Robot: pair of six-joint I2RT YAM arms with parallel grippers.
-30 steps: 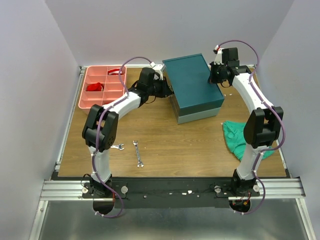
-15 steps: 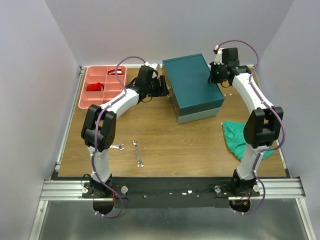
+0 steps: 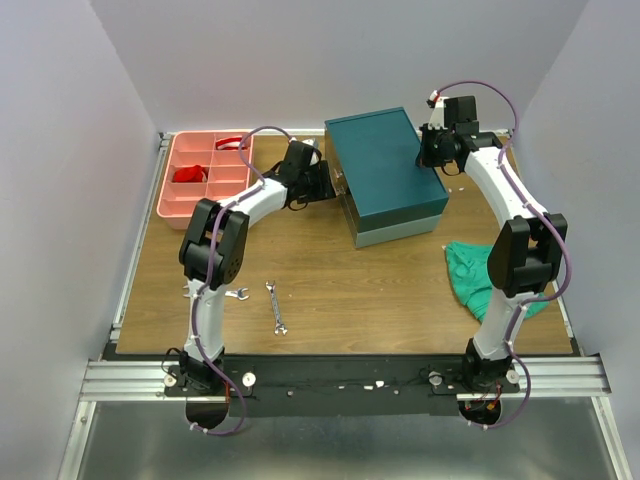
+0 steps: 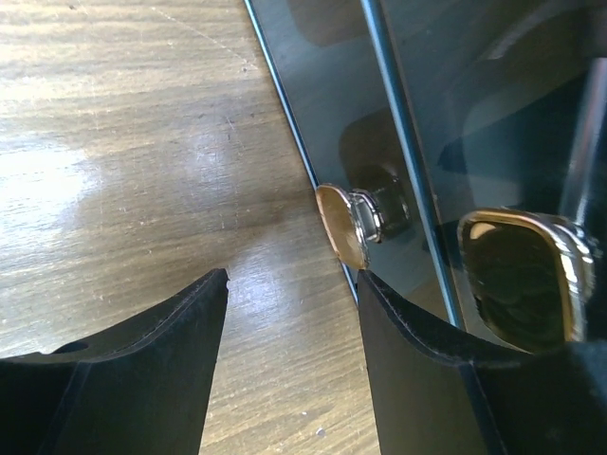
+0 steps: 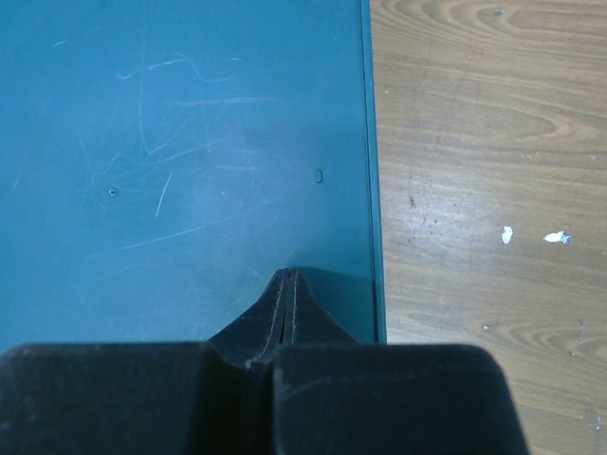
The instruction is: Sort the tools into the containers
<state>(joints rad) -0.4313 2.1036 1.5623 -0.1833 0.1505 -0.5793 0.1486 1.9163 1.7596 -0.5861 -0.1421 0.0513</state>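
Left gripper [image 4: 292, 277], fingers apart, faces the drawer knobs at nine o'clock on the teal box [image 3: 385, 160]. Right gripper [image 5: 289, 277], fingers together, sits over its lid. The box's contents are hidden.

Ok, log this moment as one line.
left tool open at teal box drawer knobs | right tool shut over box top | two wrenches on table

Top view looks down from 6 o'clock over the whole table [image 3: 330, 280], teal box [image 3: 385, 160] near 12; left wrist view sits close against its side; right wrist view close above its lid. All three share that box.
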